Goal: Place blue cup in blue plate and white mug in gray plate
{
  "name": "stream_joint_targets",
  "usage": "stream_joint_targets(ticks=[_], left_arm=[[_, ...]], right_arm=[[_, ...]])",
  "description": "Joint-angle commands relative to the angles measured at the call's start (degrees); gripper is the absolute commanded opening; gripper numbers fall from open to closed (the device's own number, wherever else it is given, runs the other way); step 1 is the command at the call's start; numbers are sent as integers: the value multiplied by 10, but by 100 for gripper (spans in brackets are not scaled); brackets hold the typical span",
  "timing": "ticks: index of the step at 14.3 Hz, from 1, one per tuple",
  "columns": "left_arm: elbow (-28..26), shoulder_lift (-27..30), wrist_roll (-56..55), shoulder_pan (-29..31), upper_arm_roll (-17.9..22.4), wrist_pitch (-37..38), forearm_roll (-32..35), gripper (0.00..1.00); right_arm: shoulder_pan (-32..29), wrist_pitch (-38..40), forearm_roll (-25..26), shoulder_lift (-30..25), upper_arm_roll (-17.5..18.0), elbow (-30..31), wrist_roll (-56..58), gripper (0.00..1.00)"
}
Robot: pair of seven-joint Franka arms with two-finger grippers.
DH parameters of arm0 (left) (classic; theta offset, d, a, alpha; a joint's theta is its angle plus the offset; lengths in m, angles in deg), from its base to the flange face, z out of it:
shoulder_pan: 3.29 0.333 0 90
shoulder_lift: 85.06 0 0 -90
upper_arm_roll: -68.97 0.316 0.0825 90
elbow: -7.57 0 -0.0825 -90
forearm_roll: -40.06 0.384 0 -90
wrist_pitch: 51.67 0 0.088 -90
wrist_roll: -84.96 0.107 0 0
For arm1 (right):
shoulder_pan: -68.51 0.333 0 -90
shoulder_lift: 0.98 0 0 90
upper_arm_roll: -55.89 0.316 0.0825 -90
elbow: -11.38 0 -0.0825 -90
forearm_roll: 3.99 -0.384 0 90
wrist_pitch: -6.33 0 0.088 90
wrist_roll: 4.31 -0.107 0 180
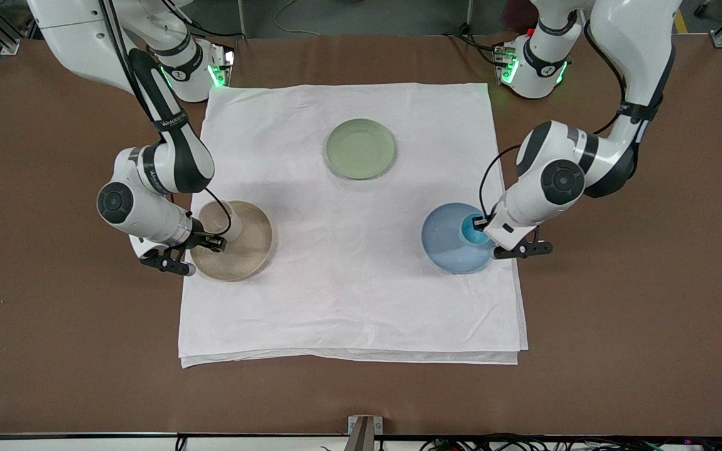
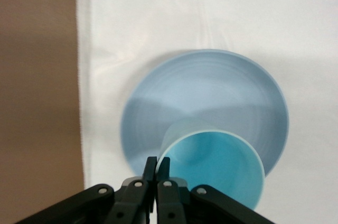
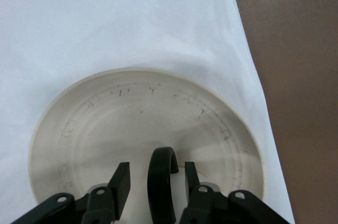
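Grippers come first. The left gripper [image 1: 481,223] hangs over the blue plate [image 1: 445,241], at that plate's edge toward the left arm's end of the table. In the left wrist view its fingers [image 2: 151,174] are pinched together on the rim of the blue cup [image 2: 219,168], one finger inside and one outside the wall. The cup stands upright over the plate, its bright blue inside showing; whether its base touches the plate cannot be told.

The right gripper [image 1: 210,241] is over the gray plate [image 1: 251,250], on the side toward the right arm's end of the table. Its fingers [image 3: 120,182] are spread, with the black loop handle of the white mug [image 1: 223,219] between them and a gap on each side, so the handle is not clasped. The mug stands upright on the gray plate.

No readable label appears on the cups or plates; the lettering on the right arm's forearm is too small to read.

Both plates lie on a white cloth [image 1: 348,282] over the brown table [image 1: 637,313], each close to a side edge of the cloth. A pale green plate [image 1: 360,148] sits between them, farther from the front camera, well apart from both. Bare cloth stretches between the two plates and toward the front camera.
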Motion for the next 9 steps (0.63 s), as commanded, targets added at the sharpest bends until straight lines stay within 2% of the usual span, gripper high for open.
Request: stream_joint_targets(ticks=[1, 2, 4, 5, 7, 9], left_arm=[[6, -16, -12, -1, 0, -13, 4, 7], [6, -17, -14, -2, 0, -13, 4, 17], [18, -13, -44, 5, 0, -7, 4, 65], [20, -4, -45, 6, 0, 0, 5, 100], [62, 29, -42, 9, 4, 58, 5, 100], [150, 45, -42, 36, 4, 157, 24, 100]], right_arm=[[-4, 31, -1, -16, -5, -29, 3, 100], [-8, 81, 1, -23, -6, -56, 8, 100], [-22, 221, 51, -37, -20, -148, 20, 100], [-28, 305, 83, -38, -23, -200, 29, 100], [-64, 429, 106, -46, -25, -288, 95, 100], [-102, 495, 105, -51, -24, -338, 156, 100]])
